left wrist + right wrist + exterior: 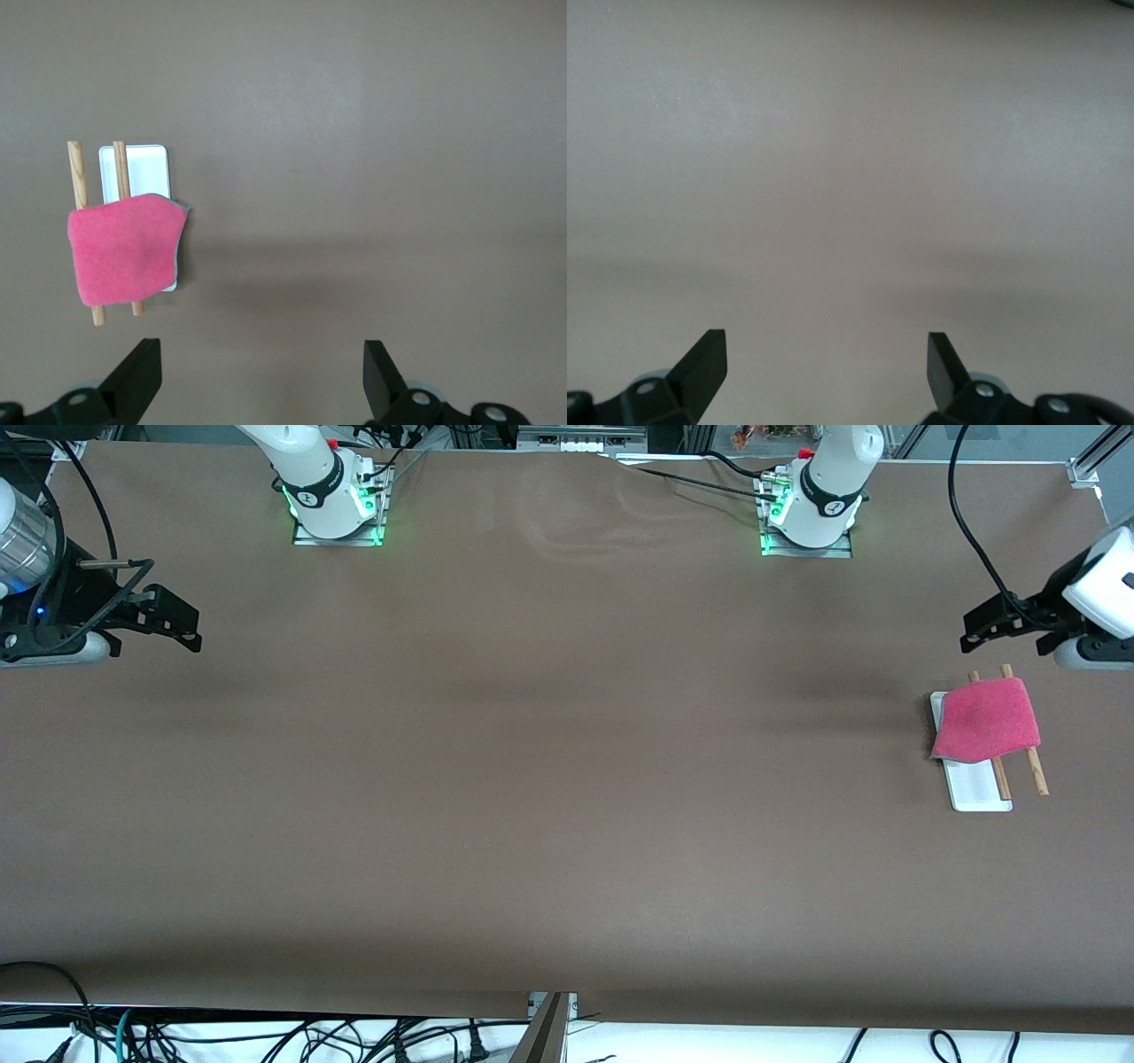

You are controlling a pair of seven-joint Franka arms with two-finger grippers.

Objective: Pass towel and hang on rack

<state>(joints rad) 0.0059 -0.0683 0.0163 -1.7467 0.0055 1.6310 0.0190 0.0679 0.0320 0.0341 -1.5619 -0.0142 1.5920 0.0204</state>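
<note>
The bright pink towel (pixel 986 722) is draped over the two wooden rods (pixel 1036 772) of the rack, whose white base (pixel 977 790) lies on the table at the left arm's end. The left wrist view also shows the towel (pixel 124 250) on the rack (pixel 146 168). My left gripper (pixel 973 631) is open and empty, over bare table close beside the rack; it also shows in the left wrist view (pixel 263 372). My right gripper (pixel 182 615) is open and empty over bare table at the right arm's end, and in its wrist view (pixel 827 363) only tabletop shows.
The brown table (pixel 567 779) stretches between the two arms. The arms' bases (pixel 337 509) (pixel 811 518) stand along its back edge. Cables hang below the front edge (pixel 266 1036).
</note>
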